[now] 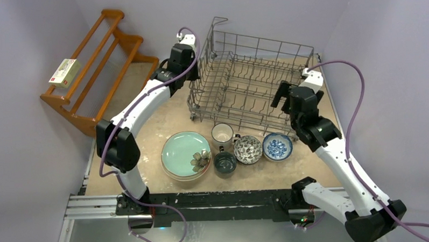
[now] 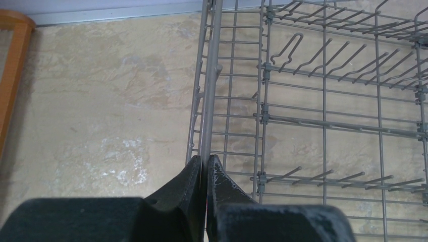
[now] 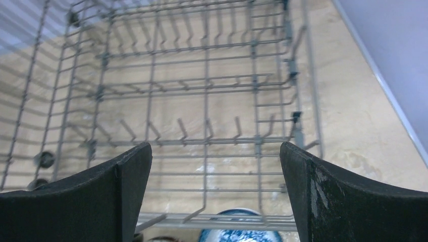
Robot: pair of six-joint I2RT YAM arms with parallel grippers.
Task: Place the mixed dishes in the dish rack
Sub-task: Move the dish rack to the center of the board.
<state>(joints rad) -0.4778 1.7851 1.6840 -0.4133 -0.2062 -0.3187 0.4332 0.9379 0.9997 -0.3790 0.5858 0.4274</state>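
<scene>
The grey wire dish rack (image 1: 230,107) stands at the back of the table with nothing in it. My left gripper (image 1: 195,50) (image 2: 205,159) is shut on the top rim wire of the rack's left wall (image 2: 209,101). My right gripper (image 1: 280,94) (image 3: 216,151) hangs open over the rack's near right corner, holding nothing. In front of the rack sit a mint green plate (image 1: 184,153) on top of another plate, a white mug (image 1: 222,134), a dark teal mug (image 1: 224,163), a grey patterned bowl (image 1: 248,149) and a blue patterned bowl (image 1: 277,146) (image 3: 242,234).
A brown wooden slatted shelf (image 1: 97,71) leans at the back left with a small box (image 1: 65,72) on it. Walls close in the table on the left, back and right. A metal rail (image 1: 215,199) runs along the near edge.
</scene>
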